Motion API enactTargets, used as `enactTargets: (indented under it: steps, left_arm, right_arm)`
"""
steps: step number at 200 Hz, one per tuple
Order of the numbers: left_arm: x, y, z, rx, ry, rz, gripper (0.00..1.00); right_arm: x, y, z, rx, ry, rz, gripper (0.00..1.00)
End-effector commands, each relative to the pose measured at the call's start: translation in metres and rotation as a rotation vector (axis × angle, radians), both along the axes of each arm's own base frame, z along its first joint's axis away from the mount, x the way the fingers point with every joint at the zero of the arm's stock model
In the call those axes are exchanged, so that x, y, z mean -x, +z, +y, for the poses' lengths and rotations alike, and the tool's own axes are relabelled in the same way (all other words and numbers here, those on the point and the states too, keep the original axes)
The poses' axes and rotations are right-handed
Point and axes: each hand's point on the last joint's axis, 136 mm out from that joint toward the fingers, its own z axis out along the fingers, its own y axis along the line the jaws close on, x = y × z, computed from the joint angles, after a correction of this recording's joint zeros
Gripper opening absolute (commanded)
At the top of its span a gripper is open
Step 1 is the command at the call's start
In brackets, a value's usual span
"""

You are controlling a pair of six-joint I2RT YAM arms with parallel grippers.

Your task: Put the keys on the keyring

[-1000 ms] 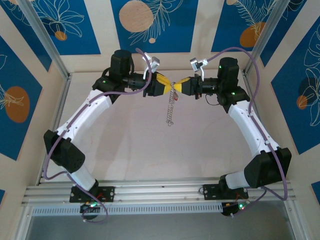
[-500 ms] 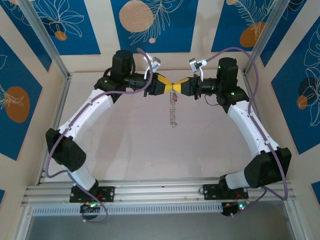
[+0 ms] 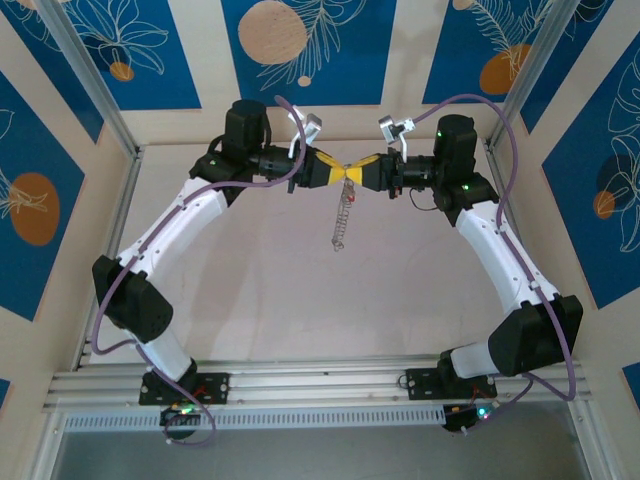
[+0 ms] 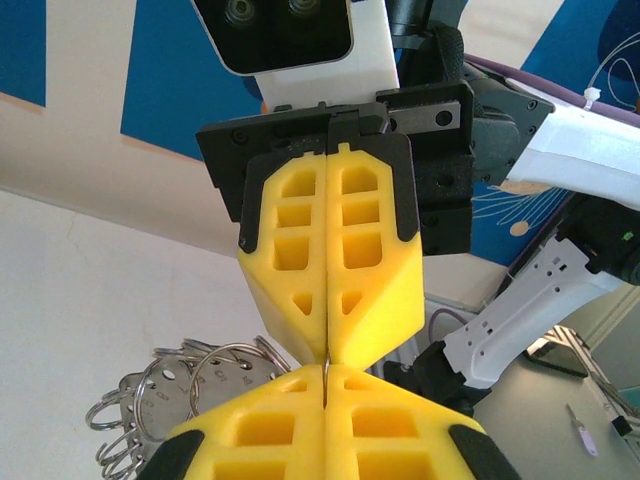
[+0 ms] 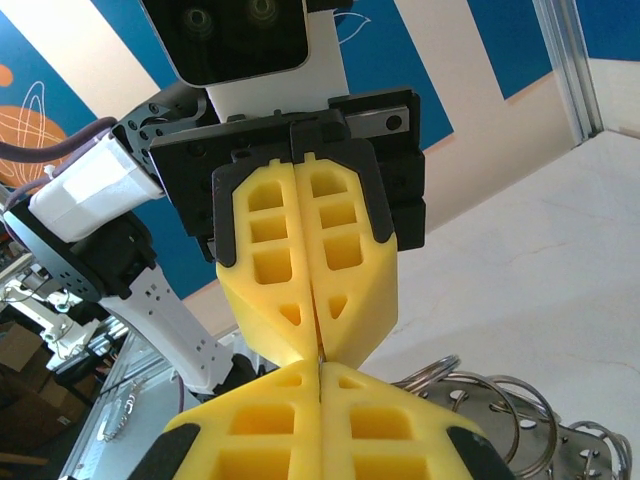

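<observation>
keyring (image 3: 342, 215): you'll find it at 12 o'clock over the table (image 3: 250, 300), hanging as a chain of linked loops from where the two tips meet. Its long axis runs from 12 toward 6, the free end leaning slightly to 7.
left gripper (image 3: 340, 172): clenched on the keyring's thin top loop, which sits edge-on in the finger seam.
right gripper (image 3: 356, 172): clenched on the same loop from 3 o'clock, tip to tip with the left.
rings (image 4: 215, 365): bunched under the tips beside pierced discs (image 4: 160, 385).
</observation>
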Motion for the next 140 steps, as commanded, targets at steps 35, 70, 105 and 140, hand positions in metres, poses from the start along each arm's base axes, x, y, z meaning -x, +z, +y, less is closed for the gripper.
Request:
enactTargets:
  steps: [35, 70, 105, 140]
  left_arm:
    - [-0.004, 0.026, -0.002, 0.111, 0.051, -0.039, 0.00]
    - [-0.003, 0.034, 0.000, 0.177, 0.065, -0.013, 0.00]
    - [0.001, 0.042, 0.003, 0.221, 0.065, -0.001, 0.00]
    - [0.004, 0.046, 0.004, 0.236, 0.052, 0.002, 0.00]
  right_arm:
    - [0.009, 0.026, -0.013, -0.030, -0.074, -0.078, 0.33]
    - [0.012, 0.027, -0.027, -0.048, -0.153, -0.098, 0.34]
    - [0.014, 0.013, -0.034, -0.064, -0.206, -0.099, 0.39]
    - [0.023, 0.000, -0.032, -0.063, -0.188, -0.109, 0.48]
